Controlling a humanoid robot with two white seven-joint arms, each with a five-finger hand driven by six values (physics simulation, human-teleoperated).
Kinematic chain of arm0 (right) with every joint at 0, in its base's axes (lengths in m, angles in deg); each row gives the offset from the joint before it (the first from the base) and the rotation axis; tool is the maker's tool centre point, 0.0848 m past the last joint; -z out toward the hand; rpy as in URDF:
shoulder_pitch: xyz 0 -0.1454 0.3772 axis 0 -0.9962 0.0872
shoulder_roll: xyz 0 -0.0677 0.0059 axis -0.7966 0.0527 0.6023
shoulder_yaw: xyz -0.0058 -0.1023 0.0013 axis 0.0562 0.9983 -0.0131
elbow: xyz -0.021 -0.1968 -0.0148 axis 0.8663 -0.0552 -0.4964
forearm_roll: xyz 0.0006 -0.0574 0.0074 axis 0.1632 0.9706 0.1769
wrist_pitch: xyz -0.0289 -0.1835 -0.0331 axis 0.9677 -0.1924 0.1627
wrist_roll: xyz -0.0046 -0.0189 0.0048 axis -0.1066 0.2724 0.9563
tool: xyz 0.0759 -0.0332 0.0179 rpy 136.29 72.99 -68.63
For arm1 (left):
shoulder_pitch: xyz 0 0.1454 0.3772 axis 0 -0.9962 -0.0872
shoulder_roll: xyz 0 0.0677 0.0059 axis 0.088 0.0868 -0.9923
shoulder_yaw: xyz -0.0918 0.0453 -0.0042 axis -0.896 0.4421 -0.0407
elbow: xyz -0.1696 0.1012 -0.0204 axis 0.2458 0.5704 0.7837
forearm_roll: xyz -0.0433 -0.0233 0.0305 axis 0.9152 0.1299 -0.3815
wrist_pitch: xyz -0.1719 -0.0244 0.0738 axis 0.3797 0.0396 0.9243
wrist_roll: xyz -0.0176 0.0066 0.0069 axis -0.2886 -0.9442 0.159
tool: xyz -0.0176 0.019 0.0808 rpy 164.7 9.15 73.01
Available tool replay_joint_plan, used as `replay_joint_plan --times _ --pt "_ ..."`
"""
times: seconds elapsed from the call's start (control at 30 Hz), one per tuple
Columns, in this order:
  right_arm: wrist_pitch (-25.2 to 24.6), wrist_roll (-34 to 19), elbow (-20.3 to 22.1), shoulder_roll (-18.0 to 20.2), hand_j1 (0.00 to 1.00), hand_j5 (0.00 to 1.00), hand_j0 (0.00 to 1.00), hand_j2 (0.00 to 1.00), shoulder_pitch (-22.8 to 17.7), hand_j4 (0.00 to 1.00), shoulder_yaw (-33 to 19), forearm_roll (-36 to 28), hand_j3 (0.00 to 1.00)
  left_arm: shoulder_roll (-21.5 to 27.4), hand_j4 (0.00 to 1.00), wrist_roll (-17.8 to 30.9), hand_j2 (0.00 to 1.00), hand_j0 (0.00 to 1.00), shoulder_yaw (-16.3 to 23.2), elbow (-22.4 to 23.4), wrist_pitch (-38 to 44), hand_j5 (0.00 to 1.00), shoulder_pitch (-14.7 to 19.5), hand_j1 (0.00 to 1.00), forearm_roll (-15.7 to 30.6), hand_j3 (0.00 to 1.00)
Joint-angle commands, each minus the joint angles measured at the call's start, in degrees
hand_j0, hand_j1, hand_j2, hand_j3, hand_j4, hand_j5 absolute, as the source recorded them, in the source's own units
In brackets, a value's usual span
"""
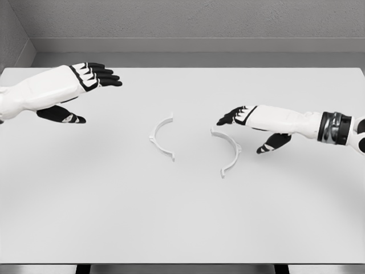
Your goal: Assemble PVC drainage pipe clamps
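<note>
White plastic marks the two clamp halves lying flat and apart at the middle of the pale surface. The right clamp half lies nearest, at about four o'clock from centre, its curve bulging toward three o'clock. The left clamp half sits slightly farther back at about nine o'clock, bulging the opposite way, so their open sides face each other with a gap between. Next out, at three o'clock, the right hand hovers just beside the upper tip of the right half, fingers extended and relaxed, thumb hanging below, gripping nothing. Farthest, at ten o'clock, the left hand floats well apart from both pieces, fingers straight and spread, also holding nothing. The risk, as I judge it, is that such a thin, flat arc offers little to pinch. Fingertips pressing on one end could skid or spin it, knocking the halves out of alignment before they mate.
</note>
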Motion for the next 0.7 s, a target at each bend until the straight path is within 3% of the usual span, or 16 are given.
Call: replay_joint_plan --times 0.0,0.2,0.4,0.5,0.67 --pt "-0.15 0.02 0.11 0.05 1.00 1.00 1.00 1.00 0.00 1.00 -0.11 -0.40 1.00 0.06 1.00 -0.01 1.00 1.00 -0.16 -0.16 0.06 1.00 0.00 1.00 0.36 1.00" --pt "-0.15 0.02 0.11 0.05 1.00 1.00 1.00 1.00 0.00 1.00 -0.11 -0.40 1.00 -0.91 1.00 0.17 1.00 1.00 0.28 -0.34 0.06 1.00 1.58 1.00 0.01 1.00" --pt "-0.15 0.02 0.11 -2.58 1.00 1.00 1.00 1.00 -0.18 1.00 0.07 -0.40 1.00 -5.21 1.00 1.31 1.00 1.00 2.30 -0.16 0.06 1.00 1.50 1.00 -4.82 1.00" --pt "-0.15 0.02 0.28 -3.20 1.00 1.00 1.00 1.00 -0.53 1.00 0.24 -0.40 1.00 -7.94 1.00 1.31 1.00 1.00 2.83 -0.16 0.06 1.00 1.67 1.00 -11.24 1.00" --pt "-0.15 -0.68 0.20 -3.73 1.00 1.00 1.00 1.00 -1.58 1.00 0.24 -0.31 1.00 -10.93 1.00 1.31 1.00 1.00 3.09 -0.25 0.06 1.00 3.34 1.00 -11.24 1.00"
